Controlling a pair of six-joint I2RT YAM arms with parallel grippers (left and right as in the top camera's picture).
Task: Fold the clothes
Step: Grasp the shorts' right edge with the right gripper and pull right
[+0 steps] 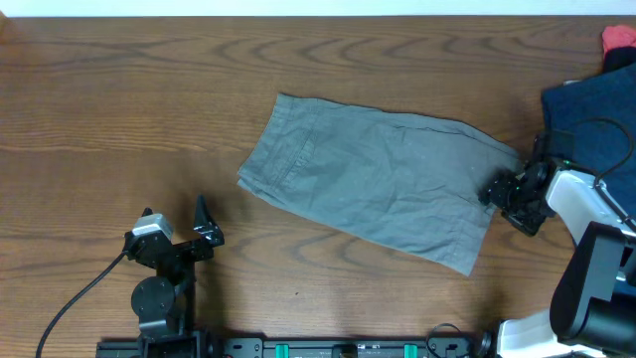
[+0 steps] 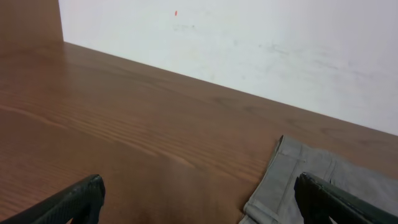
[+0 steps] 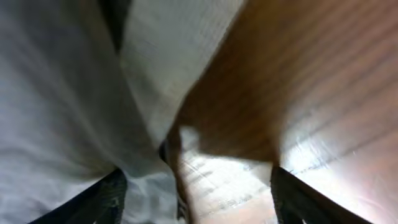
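Observation:
Grey shorts (image 1: 378,179) lie flat and spread out in the middle of the wooden table. My left gripper (image 1: 206,227) is open and empty, left of the shorts and near the front edge. In the left wrist view its fingers (image 2: 199,208) frame bare wood, with the shorts' waistband corner (image 2: 292,180) at the right. My right gripper (image 1: 494,191) is low at the shorts' right edge. In the right wrist view its jaws (image 3: 199,199) are open, with the grey fabric's edge (image 3: 93,93) over the left finger and wood on the right.
A dark blue garment (image 1: 596,114) lies at the right edge behind my right arm, with a red item (image 1: 618,40) at the far right corner. A black cable (image 1: 79,298) trails from the left arm. A white wall (image 2: 249,43) backs the table.

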